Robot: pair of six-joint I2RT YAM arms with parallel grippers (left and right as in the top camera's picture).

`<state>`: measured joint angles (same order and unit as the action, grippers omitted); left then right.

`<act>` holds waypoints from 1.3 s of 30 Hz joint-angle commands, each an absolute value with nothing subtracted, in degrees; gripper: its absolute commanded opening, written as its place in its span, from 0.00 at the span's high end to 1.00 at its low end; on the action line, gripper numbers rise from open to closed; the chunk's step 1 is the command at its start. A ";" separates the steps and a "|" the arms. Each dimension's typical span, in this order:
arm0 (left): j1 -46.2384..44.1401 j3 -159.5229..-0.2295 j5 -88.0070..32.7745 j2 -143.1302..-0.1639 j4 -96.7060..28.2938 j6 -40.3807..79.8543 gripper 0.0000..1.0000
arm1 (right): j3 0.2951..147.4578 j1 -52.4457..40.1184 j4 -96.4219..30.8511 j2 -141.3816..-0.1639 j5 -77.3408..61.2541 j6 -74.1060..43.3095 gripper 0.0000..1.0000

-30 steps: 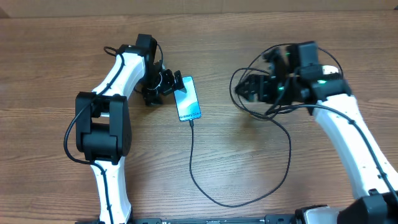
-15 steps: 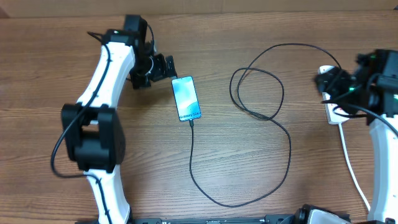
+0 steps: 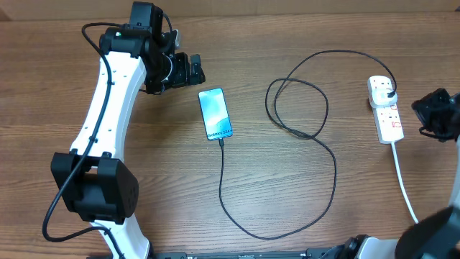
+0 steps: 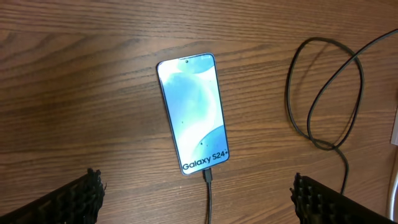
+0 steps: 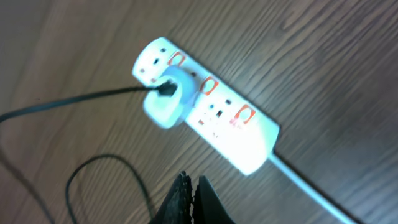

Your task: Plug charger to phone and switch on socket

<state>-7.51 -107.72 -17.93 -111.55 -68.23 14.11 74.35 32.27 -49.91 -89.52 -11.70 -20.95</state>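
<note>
The phone (image 3: 215, 114) lies flat on the wooden table with its blue screen lit, and it also shows in the left wrist view (image 4: 193, 112). The charger's black cable (image 3: 298, 108) is plugged into the phone's near end (image 4: 208, 177). It loops across the table to a plug (image 5: 166, 99) seated in the white socket (image 3: 386, 109) at the right. My left gripper (image 3: 183, 70) hangs open up and left of the phone, holding nothing. My right gripper (image 3: 435, 115) is shut and empty, just right of the socket (image 5: 242, 134).
The socket's thick white lead (image 3: 404, 180) runs toward the table's front right edge. A long slack curve of the charger cable (image 3: 287, 232) lies on the near middle of the table.
My right arm swung from the cable loops to the right of the socket and its jaws closed. My left arm drew back up and left, away from the phone.
</note>
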 commanded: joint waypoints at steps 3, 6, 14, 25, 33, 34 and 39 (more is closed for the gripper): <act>-7.81 -108.42 -17.41 -111.22 -68.58 12.64 0.00 | 74.67 32.32 -44.36 -94.41 -12.29 -20.97 0.96; -7.81 -108.42 -17.43 -111.22 -68.58 12.67 0.00 | 74.67 32.34 -41.12 -97.36 -12.25 -20.95 0.96; -7.97 -108.42 -17.41 -111.22 -68.31 12.88 0.00 | 74.67 31.81 -32.62 -106.76 -14.20 -20.80 0.96; -7.97 -108.42 -17.43 -111.22 -67.59 15.49 0.00 | 74.63 30.00 -28.23 -112.92 -14.17 -20.80 0.96; -7.97 -108.42 -17.58 -111.22 -67.31 15.46 0.00 | 74.56 29.52 -27.92 -115.02 -14.20 -20.80 0.96; -7.97 -108.42 -17.56 -111.22 -67.29 15.46 0.01 | 74.56 29.52 -27.94 -115.02 -14.20 -20.80 0.96; -7.97 -108.42 -17.56 -111.22 -67.20 15.46 0.00 | 74.56 29.19 -28.82 -115.02 -14.22 -20.80 0.96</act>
<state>-7.53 -107.72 -17.74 -111.55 -67.48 14.85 74.35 30.24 -28.10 -114.08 -13.15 -20.99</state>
